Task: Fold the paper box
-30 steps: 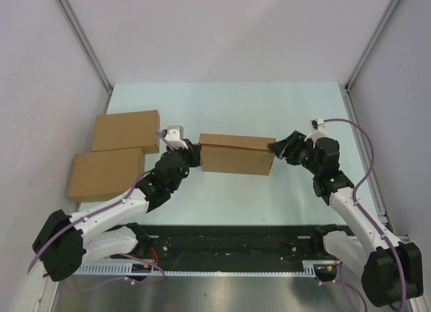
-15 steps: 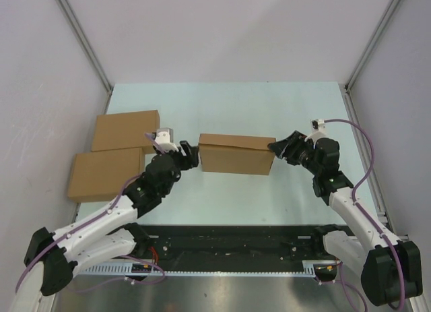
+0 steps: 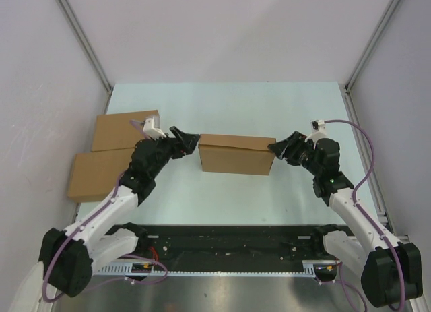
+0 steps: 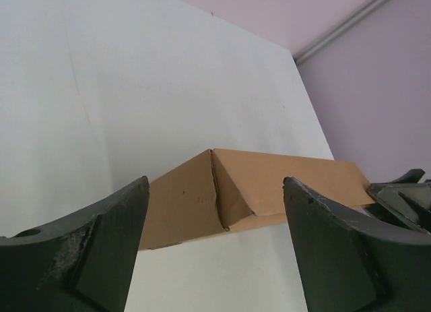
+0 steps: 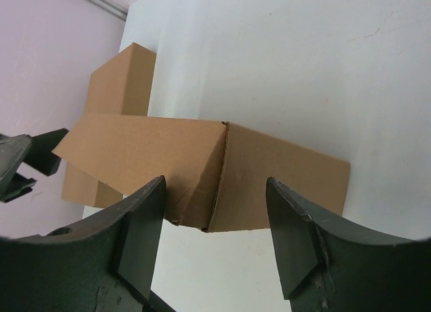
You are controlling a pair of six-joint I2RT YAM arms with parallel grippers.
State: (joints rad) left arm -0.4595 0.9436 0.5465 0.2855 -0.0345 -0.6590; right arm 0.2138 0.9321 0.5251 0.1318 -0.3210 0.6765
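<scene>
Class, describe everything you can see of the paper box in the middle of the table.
The paper box is plain brown cardboard, folded into a closed, shallow rectangular block. It stands upright on the table. The open left gripper stands just off its left end. The right gripper reaches its right end, contact unclear.

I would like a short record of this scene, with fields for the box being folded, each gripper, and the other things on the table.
box being folded: brown cardboard paper box, looks closed, standing upright mid-table on the pale table
left gripper: open, beside the box's left end, not touching it
right gripper: open, at the box's right end; contact unclear
other things: far flat brown cardboard box and near flat brown cardboard box, both at the table's left edge
</scene>
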